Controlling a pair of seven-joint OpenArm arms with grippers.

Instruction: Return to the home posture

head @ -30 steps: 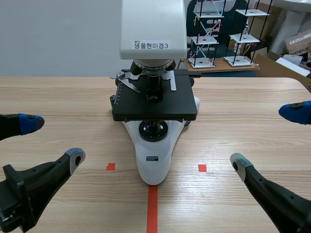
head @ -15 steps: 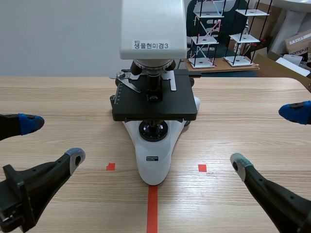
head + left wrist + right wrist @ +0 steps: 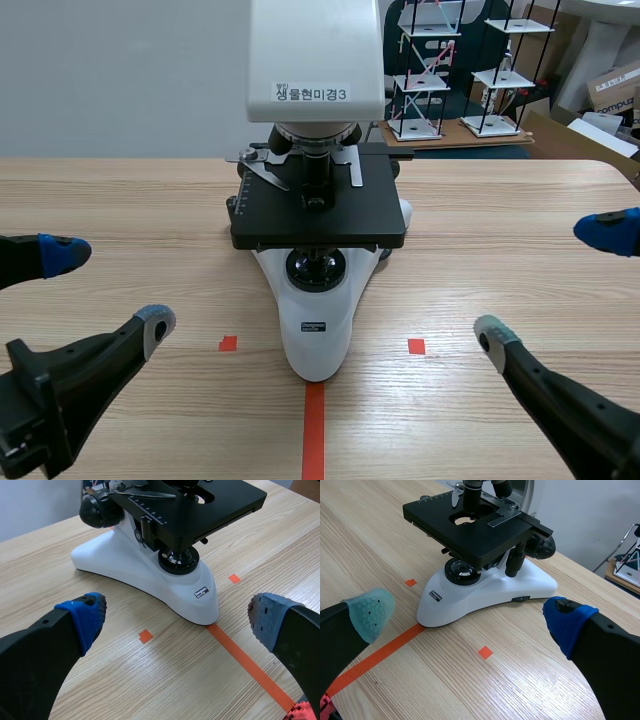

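Found left gripper [image 3: 108, 288] and right gripper [image 3: 548, 284] splayed wide and empty near the table's [image 3: 520, 210] front corners, flanking the microscope [image 3: 316, 345] mid-table without touching it, seemingly parked well clear as the home posture.

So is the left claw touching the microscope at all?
Apart. The left wrist view shows bare table between both fingers of the left claw and the microscope's white base. The claw is open and holds nothing.
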